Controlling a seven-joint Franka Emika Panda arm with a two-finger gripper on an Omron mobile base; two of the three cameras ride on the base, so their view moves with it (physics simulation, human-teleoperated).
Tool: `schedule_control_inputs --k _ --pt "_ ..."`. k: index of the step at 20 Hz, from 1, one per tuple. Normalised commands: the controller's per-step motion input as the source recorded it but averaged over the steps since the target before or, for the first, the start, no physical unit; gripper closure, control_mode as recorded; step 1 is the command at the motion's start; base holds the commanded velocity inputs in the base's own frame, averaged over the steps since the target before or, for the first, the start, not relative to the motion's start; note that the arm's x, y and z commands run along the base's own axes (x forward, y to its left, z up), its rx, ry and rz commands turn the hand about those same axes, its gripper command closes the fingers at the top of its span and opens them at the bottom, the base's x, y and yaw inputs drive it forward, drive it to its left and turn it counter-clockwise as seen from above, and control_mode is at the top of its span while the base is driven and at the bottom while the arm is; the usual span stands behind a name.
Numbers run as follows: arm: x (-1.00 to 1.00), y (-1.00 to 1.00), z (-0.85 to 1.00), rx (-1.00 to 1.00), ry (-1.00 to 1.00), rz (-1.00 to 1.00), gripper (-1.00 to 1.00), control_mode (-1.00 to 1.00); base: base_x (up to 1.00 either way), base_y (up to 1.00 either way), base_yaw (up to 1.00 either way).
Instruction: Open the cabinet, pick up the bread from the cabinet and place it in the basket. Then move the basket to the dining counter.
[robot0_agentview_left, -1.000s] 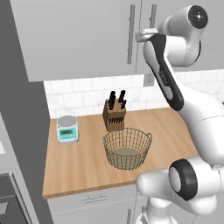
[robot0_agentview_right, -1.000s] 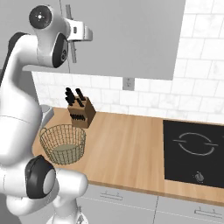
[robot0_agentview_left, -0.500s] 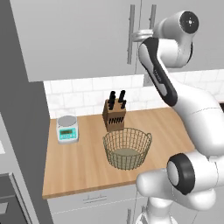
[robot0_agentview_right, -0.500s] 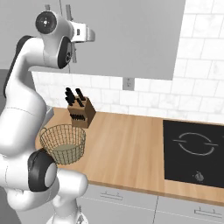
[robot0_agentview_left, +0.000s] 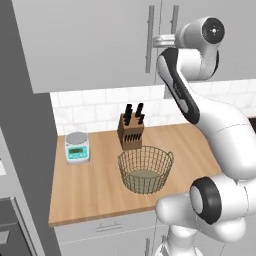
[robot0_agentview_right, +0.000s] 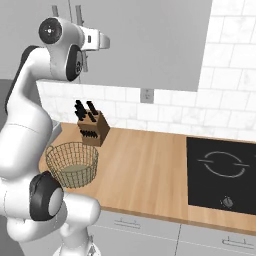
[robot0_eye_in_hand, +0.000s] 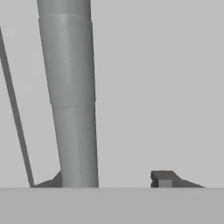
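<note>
The cabinet (robot0_agentview_left: 90, 45) hangs shut above the counter, its flat grey doors also in the right base view (robot0_agentview_right: 150, 40). My gripper (robot0_agentview_left: 158, 41) is at the right of its two bar handles (robot0_agentview_left: 149, 57). In the hand view the handle (robot0_eye_in_hand: 72, 100) rises between my gripper's (robot0_eye_in_hand: 107, 180) fingers, close against the left one, with a gap to the right fingertip (robot0_eye_in_hand: 164, 178). The jaws are open around the bar. The basket (robot0_agentview_left: 145, 170) stands empty on the counter below, also seen at the arm's base (robot0_agentview_right: 72, 164). The bread is hidden. The dining counter is out of view.
A knife block (robot0_agentview_left: 131, 131) stands behind the basket, and a kitchen scale (robot0_agentview_left: 77, 147) sits to its left. A black cooktop (robot0_agentview_right: 222, 167) is set into the wood counter (robot0_agentview_right: 145, 165) on the right. A tall grey unit (robot0_agentview_left: 20, 125) bounds the counter's left end.
The hand has moved a little further left onto the cabinet handle, and the jaws are still wide open around it. The doors and the basket have not moved.
</note>
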Motion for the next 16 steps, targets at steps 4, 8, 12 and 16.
schedule_control_inputs --k 4,8,12,16 --pt "-0.1 -1.0 -0.06 0.09 0.0 0.0 1.0 -1.0 0.0 0.0 0.0" --pt "-0.56 -1.0 0.0 0.1 -0.07 0.0 1.0 -1.0 0.0 0.0 0.0" --pt "-0.7 -1.0 0.0 0.06 -0.08 0.0 1.0 -1.0 0.0 0.0 0.0" --pt "-0.79 -1.0 0.0 0.03 -0.02 0.0 1.0 -1.0 0.0 0.0 0.0"
